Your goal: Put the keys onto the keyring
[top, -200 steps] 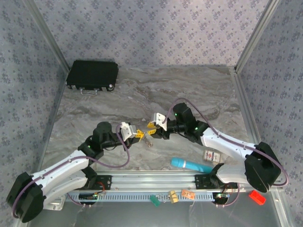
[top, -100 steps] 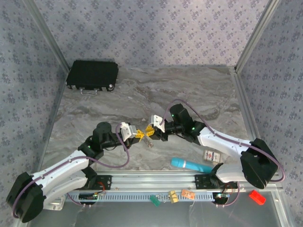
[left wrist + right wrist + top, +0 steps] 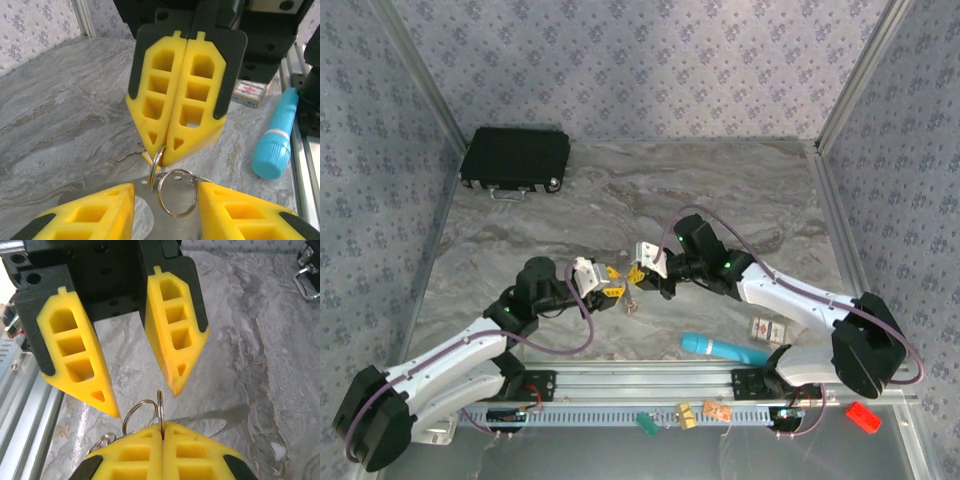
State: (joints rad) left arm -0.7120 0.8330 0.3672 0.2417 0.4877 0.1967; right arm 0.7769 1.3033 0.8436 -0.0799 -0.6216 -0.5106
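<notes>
Compared with a second ago, we are seeing the left gripper [image 3: 145, 401] standing with jaws apart where it was clenched. The right gripper [image 3: 167, 155], then half open, is now pinching the keyring [image 3: 156, 162] edge-on at its tips, above the middle of the table [image 3: 720, 200]. The two are facing tip to tip, with a loop of the ring hanging between the left fingers [image 3: 100, 210]. A cylinder [image 3: 723, 349] and a box [image 3: 767, 328] are lying beside the right arm, and a case [image 3: 516, 158] is sitting at the far left.
</notes>
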